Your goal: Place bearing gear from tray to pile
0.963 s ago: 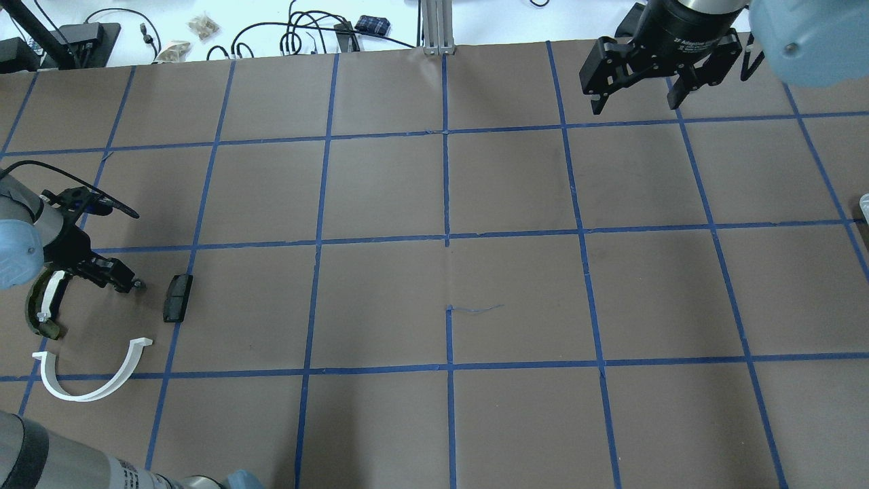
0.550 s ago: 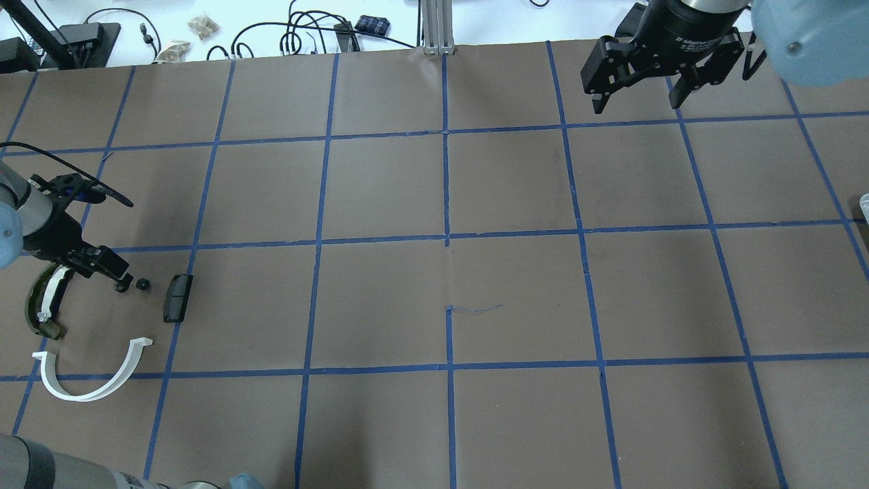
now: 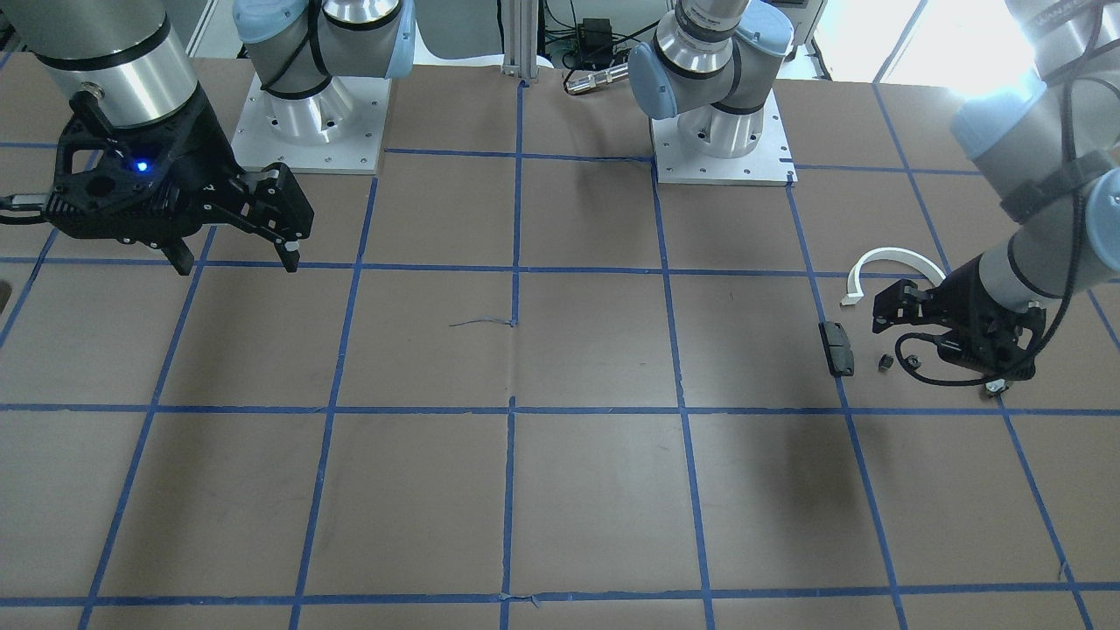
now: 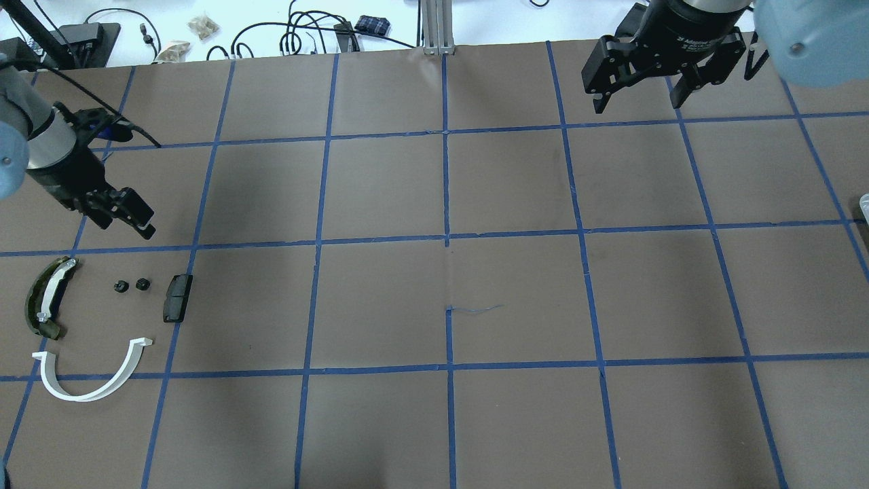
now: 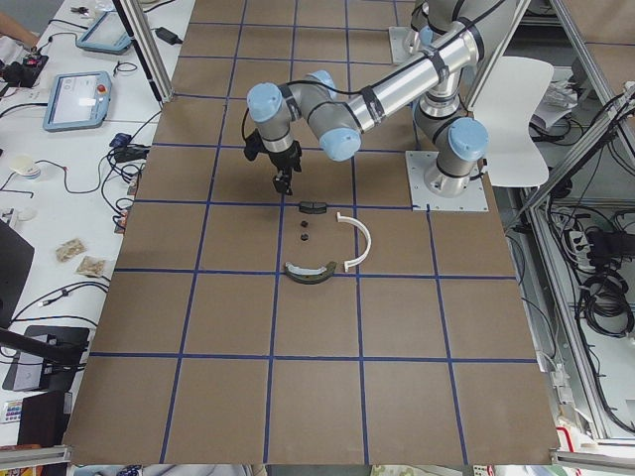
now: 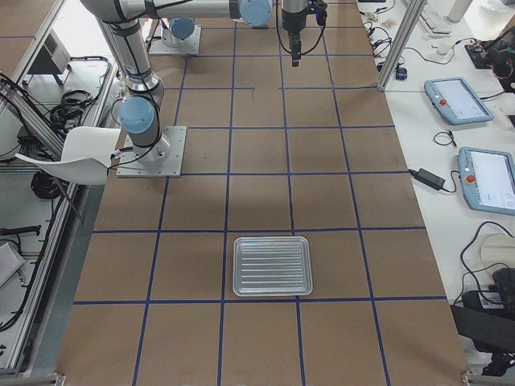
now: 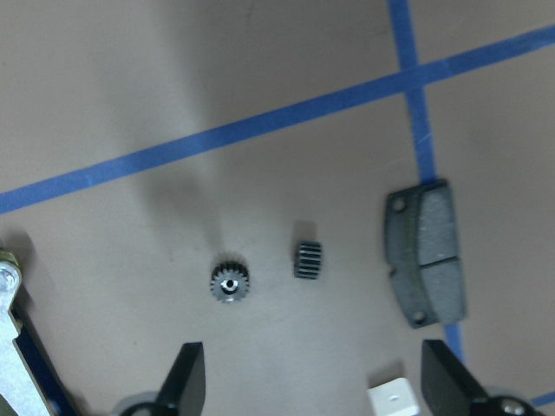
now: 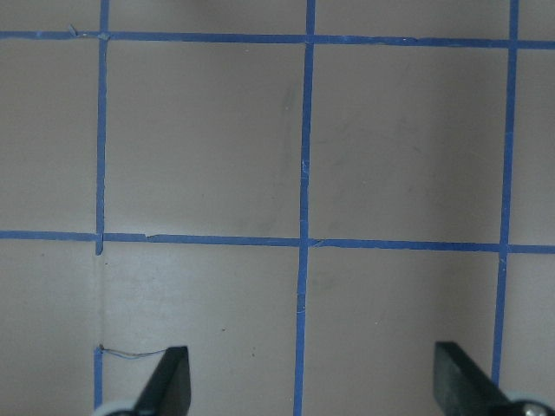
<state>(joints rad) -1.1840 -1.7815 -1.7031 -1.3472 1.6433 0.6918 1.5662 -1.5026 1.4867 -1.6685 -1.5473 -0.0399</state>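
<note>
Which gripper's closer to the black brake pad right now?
Left. The left gripper hangs just beyond the black brake pad; the right gripper sits across the table.

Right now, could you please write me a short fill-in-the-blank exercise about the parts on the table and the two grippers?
1. Between the olive shoe and the black pad lie ____ small black gears.
2. The metal tray is ____.
3. The left gripper hangs clear of the gears with its jaws ____.
4. The right gripper, open over bare table, holds ____.

Missing words: two; empty; open; nothing.
</note>
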